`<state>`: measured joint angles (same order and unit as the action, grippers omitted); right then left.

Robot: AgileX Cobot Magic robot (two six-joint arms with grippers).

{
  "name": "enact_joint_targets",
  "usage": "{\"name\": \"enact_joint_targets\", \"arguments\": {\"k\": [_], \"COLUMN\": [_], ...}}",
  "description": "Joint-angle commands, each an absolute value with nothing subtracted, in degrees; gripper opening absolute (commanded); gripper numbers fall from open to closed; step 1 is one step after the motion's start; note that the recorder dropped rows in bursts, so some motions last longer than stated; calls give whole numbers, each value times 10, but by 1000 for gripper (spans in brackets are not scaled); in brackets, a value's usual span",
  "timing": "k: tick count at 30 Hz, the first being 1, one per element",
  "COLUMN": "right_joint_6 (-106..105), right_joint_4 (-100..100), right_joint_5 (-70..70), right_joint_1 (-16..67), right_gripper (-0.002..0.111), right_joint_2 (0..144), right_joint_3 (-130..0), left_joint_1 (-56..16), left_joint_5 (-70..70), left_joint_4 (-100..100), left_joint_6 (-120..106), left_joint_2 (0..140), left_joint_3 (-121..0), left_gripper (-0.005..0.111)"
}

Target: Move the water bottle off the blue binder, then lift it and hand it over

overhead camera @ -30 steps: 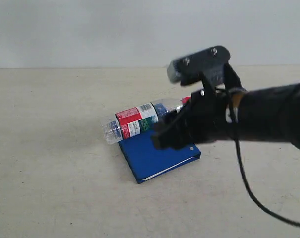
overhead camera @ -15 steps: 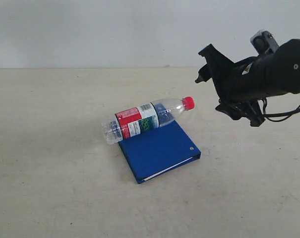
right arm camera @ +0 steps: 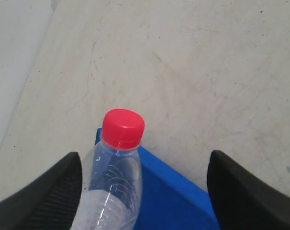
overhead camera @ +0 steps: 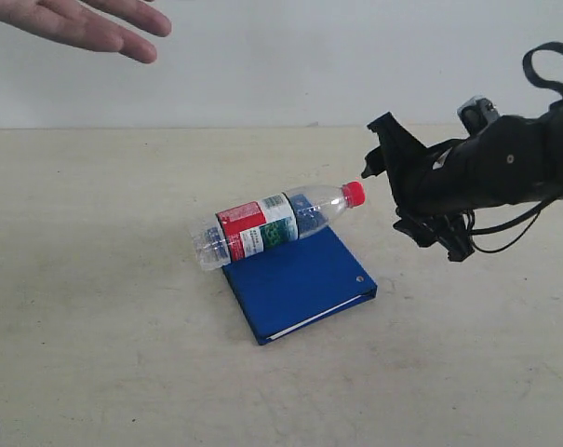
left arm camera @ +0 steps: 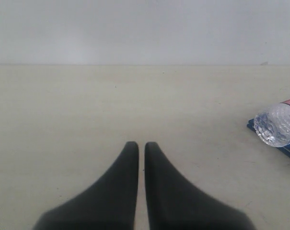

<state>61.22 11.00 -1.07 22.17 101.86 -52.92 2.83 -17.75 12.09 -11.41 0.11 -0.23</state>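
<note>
Two grippers: the right gripper [right arm camera: 145, 188], fingers spread wide, faces the capped end of the water bottle [overhead camera: 267, 226], which lies sideways across the blue binder [overhead camera: 300, 284], probably to grasp it. The left gripper [left arm camera: 141, 154] rests pressed together, idle.

Right arm [overhead camera: 518, 163]: matte black, bulky rounded shell. Black cable [overhead camera: 546, 47] loops behind jaws; thin one hangs below. Grey camera block [overhead camera: 476, 108] behind jaws. Left gripper [left arm camera: 138, 144]: black smooth fingers, tapering to tips.
</note>
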Motion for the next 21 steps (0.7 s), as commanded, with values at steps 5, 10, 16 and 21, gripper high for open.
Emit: {"name": "enact_joint_targets", "arguments": {"k": [5,10,16,21], "right_joint_6": [618,689,969,1009], "right_joint_4": [113,61,-157,-216], "right_joint_5": [-81,-141,-310,-345], "right_joint_1": [218,218,219,219], "right_gripper": [66,66,66,66], "right_joint_2": [1073,1096,1136,1179], "right_joint_3": [-533,-533,-537,-557], "left_joint_1": [28,28,28,28], "left_joint_5": [-171,-171,-171,-171], "left_joint_4": [121,121,121,121], "left_joint_6": [-109,-109,-109,-109], "left_joint_2": [0,0,0,0], "left_joint_3": [0,0,0,0], "left_gripper": [4,4,4,4]}}
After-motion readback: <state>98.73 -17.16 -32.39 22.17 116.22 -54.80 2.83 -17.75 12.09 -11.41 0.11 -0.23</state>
